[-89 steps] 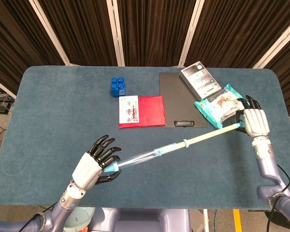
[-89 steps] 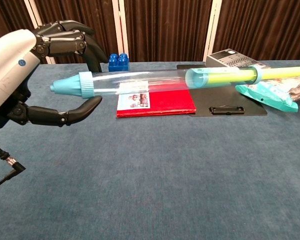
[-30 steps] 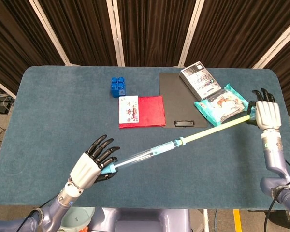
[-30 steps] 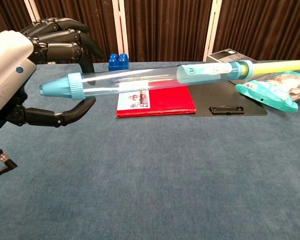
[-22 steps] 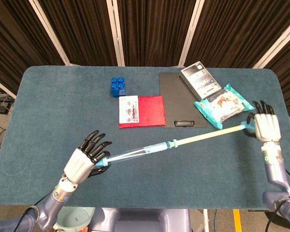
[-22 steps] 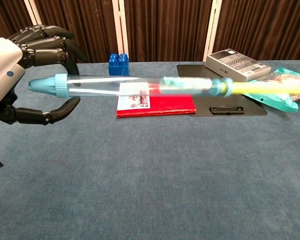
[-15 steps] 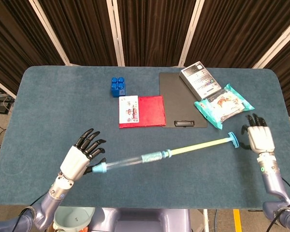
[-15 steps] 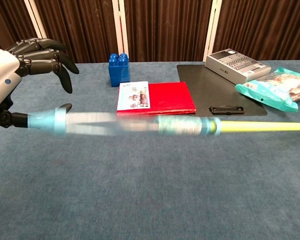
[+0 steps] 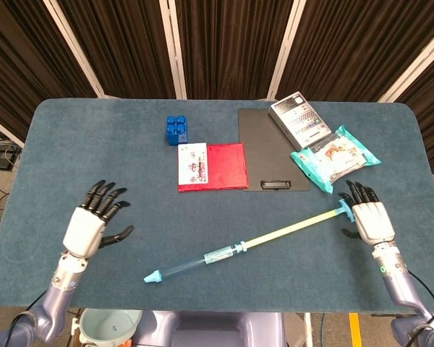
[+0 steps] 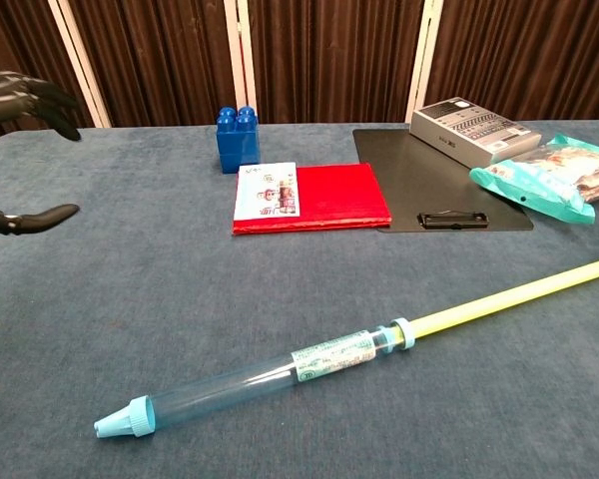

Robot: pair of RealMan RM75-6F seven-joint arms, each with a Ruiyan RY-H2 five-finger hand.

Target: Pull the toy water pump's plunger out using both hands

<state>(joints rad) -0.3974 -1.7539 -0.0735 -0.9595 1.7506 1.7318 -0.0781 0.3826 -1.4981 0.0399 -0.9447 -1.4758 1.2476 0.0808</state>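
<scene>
The toy water pump (image 9: 202,259) lay flat on the blue table (image 9: 50,159), and nobody held it. Its yellow plunger (image 9: 289,228) stuck far out of the clear tube (image 10: 230,384). The left hand (image 9: 87,228) hovered with its fingers (image 9: 105,194) spread apart, holding nothing, and the tube's blue tip (image 9: 152,276) lay well off to the side its fingertips did not reach. The right hand (image 9: 367,220) was spread apart too, and the plunger's blue handle (image 9: 342,211) sat just beside its fingertips. I think the pulling looked nearly done. To finish well, each hand should move straight away from the toy and not bump it.
</scene>
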